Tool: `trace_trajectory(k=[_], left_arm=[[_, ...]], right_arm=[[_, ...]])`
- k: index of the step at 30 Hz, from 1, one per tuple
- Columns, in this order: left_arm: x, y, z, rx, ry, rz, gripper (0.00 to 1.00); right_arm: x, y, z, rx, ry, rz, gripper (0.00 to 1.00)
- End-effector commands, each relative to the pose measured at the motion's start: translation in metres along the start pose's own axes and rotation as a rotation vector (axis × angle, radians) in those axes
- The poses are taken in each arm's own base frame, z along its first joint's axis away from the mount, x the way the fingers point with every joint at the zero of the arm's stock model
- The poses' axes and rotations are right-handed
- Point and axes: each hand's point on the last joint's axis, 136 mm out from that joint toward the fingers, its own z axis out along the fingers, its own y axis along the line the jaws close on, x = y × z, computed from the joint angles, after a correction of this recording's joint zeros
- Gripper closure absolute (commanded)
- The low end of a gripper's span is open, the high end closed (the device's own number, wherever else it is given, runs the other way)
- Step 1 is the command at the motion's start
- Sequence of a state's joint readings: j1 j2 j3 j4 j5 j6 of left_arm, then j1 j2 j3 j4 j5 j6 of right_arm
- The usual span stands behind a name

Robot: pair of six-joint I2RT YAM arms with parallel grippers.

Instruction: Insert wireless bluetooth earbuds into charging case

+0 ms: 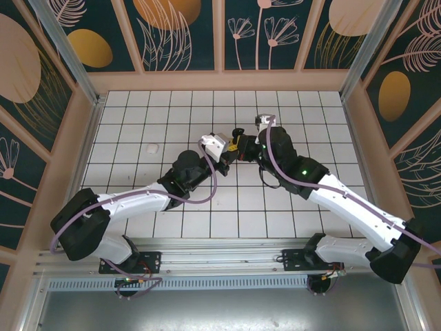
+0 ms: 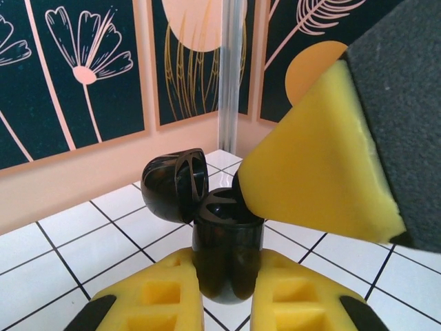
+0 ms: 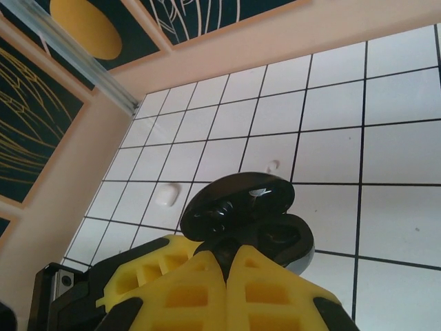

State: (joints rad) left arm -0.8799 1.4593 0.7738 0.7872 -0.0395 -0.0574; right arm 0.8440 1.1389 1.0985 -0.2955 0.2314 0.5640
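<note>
The black charging case (image 2: 227, 241) stands upright between my left gripper's (image 2: 227, 267) yellow fingers, which are shut on its body. Its lid (image 2: 172, 185) hangs open to the left. My right gripper (image 3: 231, 254) is shut, with a small black earbud (image 3: 225, 247) pinched at its fingertips just over the open case (image 3: 279, 238). Its yellow finger (image 2: 317, 158) reaches down to the case's mouth from the upper right. Above the middle of the tiled floor, the left gripper (image 1: 233, 146) and the right gripper (image 1: 244, 147) meet tip to tip.
A white rounded piece (image 3: 166, 196) lies on the tiles at the left (image 1: 151, 147). A smaller white bit (image 3: 273, 165) lies farther back. Peach walls and a metal corner post (image 2: 231, 69) bound the white tiled floor (image 1: 310, 117).
</note>
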Motion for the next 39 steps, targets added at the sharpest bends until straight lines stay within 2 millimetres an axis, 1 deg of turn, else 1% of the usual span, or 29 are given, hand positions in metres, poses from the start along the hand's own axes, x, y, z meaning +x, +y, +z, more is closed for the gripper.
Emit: trace_trajectory(k=[1,4,11,21,27,30,35,39], left_arm=[[-0.072,0.004,0.001,-0.021,-0.219,-0.031,1.00],[-0.072,0.004,0.001,-0.019,-0.219,-0.030,1.00],[-0.070,0.003,-0.001,-0.015,-0.212,-0.024,1.00],[-0.067,0.001,-0.002,0.002,-0.202,-0.027,1.00],[-0.066,-0.001,0.000,0.015,-0.195,-0.041,1.00],[-0.064,-0.004,0.000,0.033,-0.191,-0.055,1.00],[-0.062,-0.008,0.002,0.078,-0.182,-0.089,1.00],[-0.062,-0.006,0.000,0.090,-0.187,-0.115,1.00]], right_arm=[[0.045,0.001,0.005,0.005,0.166,0.014,1.00],[0.040,0.004,0.006,0.004,0.161,0.019,1.00],[0.028,0.009,0.002,0.003,0.138,0.021,0.78],[0.010,0.023,-0.004,-0.026,0.122,0.036,0.59],[-0.009,0.031,-0.018,-0.037,0.095,0.041,0.49],[-0.020,0.032,-0.027,-0.037,0.075,0.038,0.42],[-0.036,0.037,-0.041,-0.069,0.041,0.031,0.38],[-0.048,0.044,-0.052,-0.106,0.018,0.027,0.36]])
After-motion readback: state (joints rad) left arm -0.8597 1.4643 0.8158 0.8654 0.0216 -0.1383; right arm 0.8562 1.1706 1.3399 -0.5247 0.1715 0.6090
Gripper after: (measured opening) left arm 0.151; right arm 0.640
